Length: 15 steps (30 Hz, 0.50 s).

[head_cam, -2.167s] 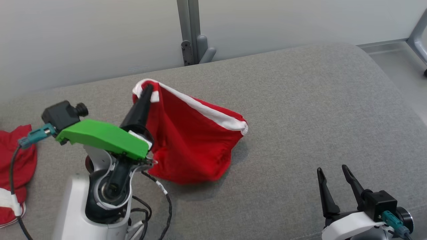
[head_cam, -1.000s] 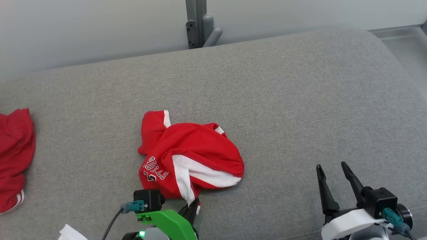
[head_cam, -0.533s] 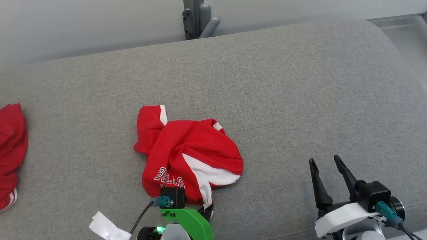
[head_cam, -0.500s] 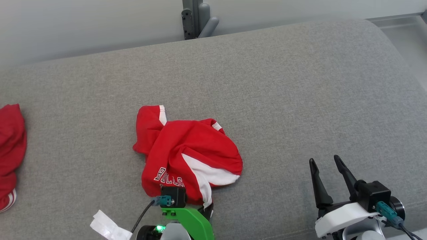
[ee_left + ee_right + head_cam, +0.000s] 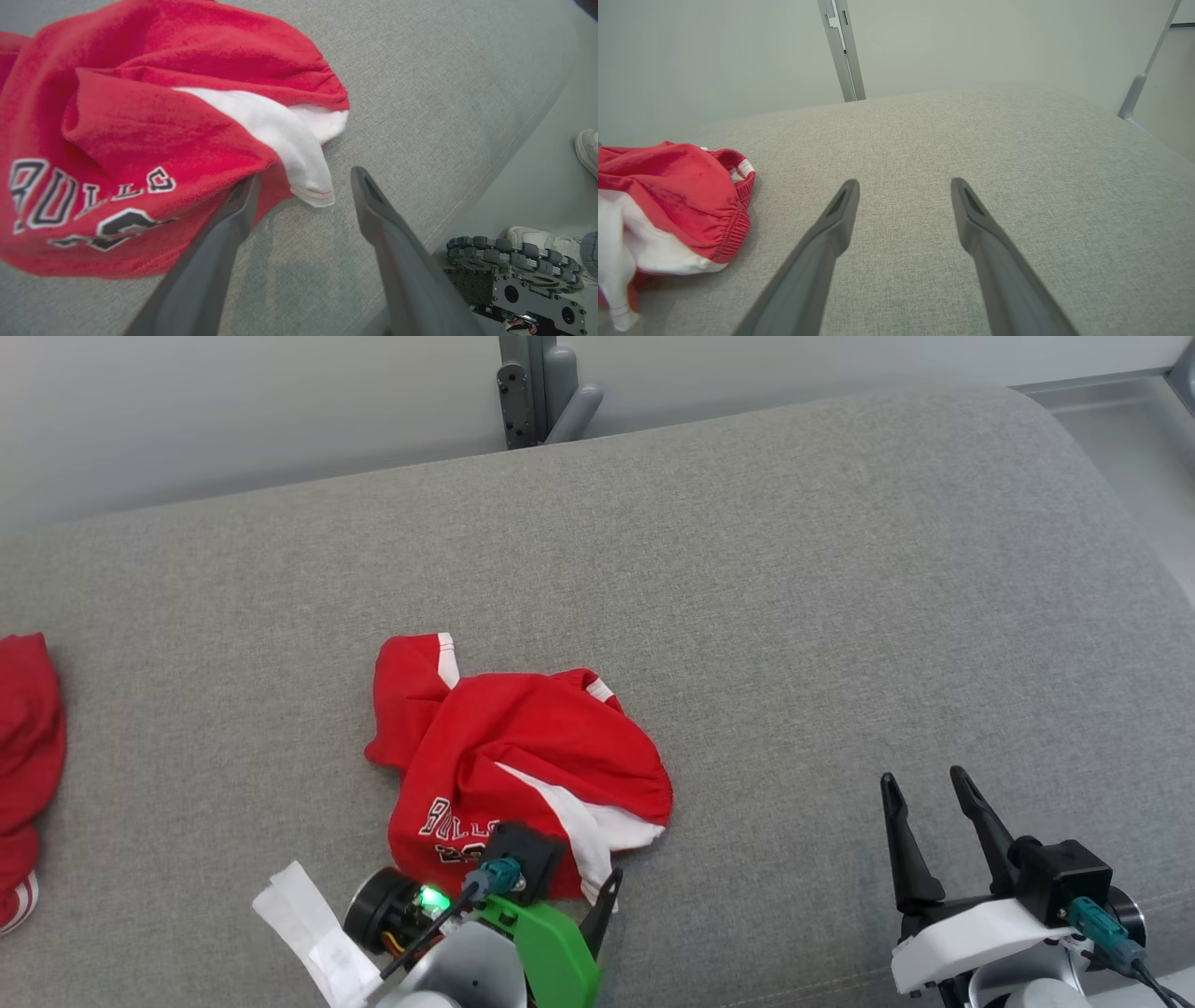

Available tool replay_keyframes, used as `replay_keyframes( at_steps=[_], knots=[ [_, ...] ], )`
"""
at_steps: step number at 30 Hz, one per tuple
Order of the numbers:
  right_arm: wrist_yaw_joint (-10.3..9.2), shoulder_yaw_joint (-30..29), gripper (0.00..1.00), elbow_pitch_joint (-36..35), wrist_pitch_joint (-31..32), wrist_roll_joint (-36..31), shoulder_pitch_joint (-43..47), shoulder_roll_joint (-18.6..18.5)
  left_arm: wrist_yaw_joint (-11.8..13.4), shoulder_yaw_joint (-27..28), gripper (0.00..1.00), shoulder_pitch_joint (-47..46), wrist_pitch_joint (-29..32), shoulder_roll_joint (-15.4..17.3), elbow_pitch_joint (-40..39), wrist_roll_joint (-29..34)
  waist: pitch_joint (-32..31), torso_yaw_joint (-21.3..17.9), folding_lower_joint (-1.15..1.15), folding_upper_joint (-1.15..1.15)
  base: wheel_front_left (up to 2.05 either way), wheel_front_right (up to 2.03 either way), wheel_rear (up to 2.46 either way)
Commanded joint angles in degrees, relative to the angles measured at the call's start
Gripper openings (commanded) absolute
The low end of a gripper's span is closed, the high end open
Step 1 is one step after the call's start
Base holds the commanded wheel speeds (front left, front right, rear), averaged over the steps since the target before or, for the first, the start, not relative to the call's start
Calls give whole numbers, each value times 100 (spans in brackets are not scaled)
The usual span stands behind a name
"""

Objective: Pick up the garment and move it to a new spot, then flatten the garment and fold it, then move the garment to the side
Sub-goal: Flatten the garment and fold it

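The grey cushion [image 5: 840,597] carried the garment [image 5: 523,747], red shorts crumpled in a heap near its front edge, left of centre. The left gripper [image 5: 304,176] stood with jaws spread at the heap's near edge, pinching nothing; the right gripper [image 5: 922,777], also spread, hovered well apart. The cloth looked light, limp and quick to bunch, so the elastic waistband [image 5: 735,219] or the white hem corner [image 5: 313,191] seemed the surest hold.
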Motion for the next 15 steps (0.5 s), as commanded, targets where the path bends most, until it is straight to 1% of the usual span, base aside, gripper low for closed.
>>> replay_keyframes(
  at_steps=[1, 3, 5, 8, 11, 15],
  knots=[
    [-4, 12, 100, -22, -20, 34, -80, 5, 79, -15, 100, -190, 147, 126, -280, 154, 32, -11, 0, 30, 0, 0, 0],
    [-4, 43, 100, -36, -20, 55, -146, 9, 129, -58, 100, -358, 386, 212, -719, 308, 85, -45, 0, 30, 0, 0, 0],
    [-4, 90, 100, -35, -20, 84, -189, 16, 133, -87, 100, -547, 629, 248, -977, 407, 144, -98, 0, 30, 0, 0, 0],
    [-4, 169, 100, -23, -20, 142, -254, 24, 71, -111, 100, -880, 883, 223, -1038, 472, 252, -219, 0, 30, 0, 0, 0],
    [-4, 207, 100, -2, -20, 218, -327, 27, -128, -231, 100, -1184, 1098, 176, -758, 513, 382, -363, 0, 30, 0, 0, 0],
    [-4, 272, 100, 11, -20, 356, -385, 29, -604, -540, 100, -1588, 1317, 244, -158, 684, 537, -582, 0, 30, 0, 0, 0]
  ],
)
